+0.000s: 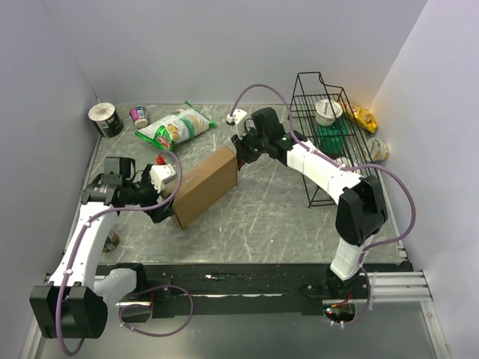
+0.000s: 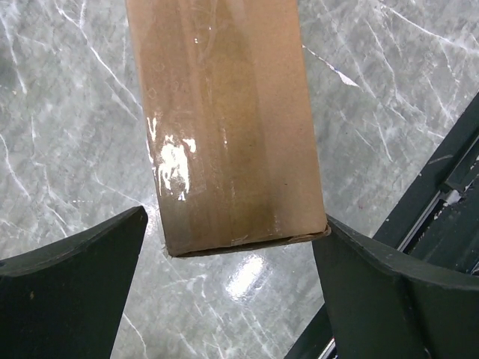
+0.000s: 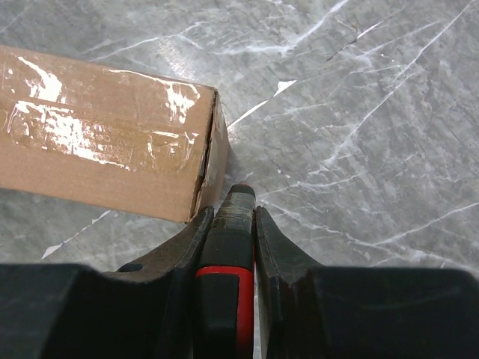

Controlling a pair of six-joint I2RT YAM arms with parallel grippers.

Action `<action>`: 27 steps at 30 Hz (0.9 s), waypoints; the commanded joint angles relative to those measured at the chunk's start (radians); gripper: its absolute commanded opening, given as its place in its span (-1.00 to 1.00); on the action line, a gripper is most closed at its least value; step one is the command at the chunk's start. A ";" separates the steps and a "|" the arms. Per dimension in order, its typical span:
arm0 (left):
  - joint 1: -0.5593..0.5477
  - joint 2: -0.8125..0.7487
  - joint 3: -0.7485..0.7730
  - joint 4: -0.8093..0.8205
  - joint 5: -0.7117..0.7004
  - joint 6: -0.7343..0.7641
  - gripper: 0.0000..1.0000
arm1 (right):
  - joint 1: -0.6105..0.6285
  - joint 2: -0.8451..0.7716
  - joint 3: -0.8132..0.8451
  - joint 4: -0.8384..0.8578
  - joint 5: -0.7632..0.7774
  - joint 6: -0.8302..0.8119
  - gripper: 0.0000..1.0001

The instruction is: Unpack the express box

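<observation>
1. The wire basket [image 1: 307, 75] in the far right corner of the bench [image 1: 277, 217] holds a white cup [image 1: 328, 111] and something green [image 1: 330, 139].
2. The express box [image 1: 206, 185] lies closed mid-bench, plain brown with shiny tape.
3. The left gripper [image 2: 236, 224] is open around its near end.
4. The right gripper [image 3: 232, 213] squeezes a black and red tool [image 3: 224, 299].

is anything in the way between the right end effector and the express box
Nothing visible. The right end effector, shut on a black-and-red tool, sits right beside the express box at its end corner, with only bare table around.
</observation>
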 commanded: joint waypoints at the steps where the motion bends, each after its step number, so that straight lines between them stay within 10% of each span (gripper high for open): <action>1: 0.000 -0.038 0.001 0.028 0.038 -0.027 0.93 | 0.001 -0.039 0.018 0.021 -0.002 0.000 -1.00; 27: -0.118 0.077 0.025 0.204 0.109 -0.133 0.78 | -0.064 -0.249 0.202 0.020 0.186 0.169 -1.00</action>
